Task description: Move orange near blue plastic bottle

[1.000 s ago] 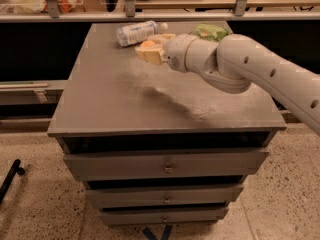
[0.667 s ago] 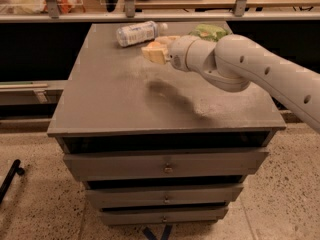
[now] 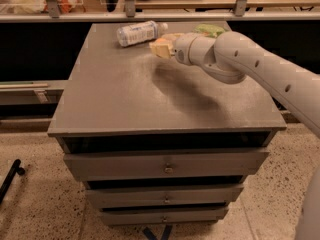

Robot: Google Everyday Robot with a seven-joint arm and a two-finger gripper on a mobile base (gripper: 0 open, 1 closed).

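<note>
hovering at the far side of the table (image 3: 125,99), gripper (image 3: 161,47) just beside the blue plastic bottle (image 3: 137,33) lying sideways; jaw state: closed.

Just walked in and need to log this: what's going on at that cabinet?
A robot arm reaches across the grey drawer cabinet to the back edge of its top. Its gripper hangs right beside the blue plastic bottle, which lies on its side. A green bag sits behind the arm. Whether the gripper holds the orange cannot be told.
</note>
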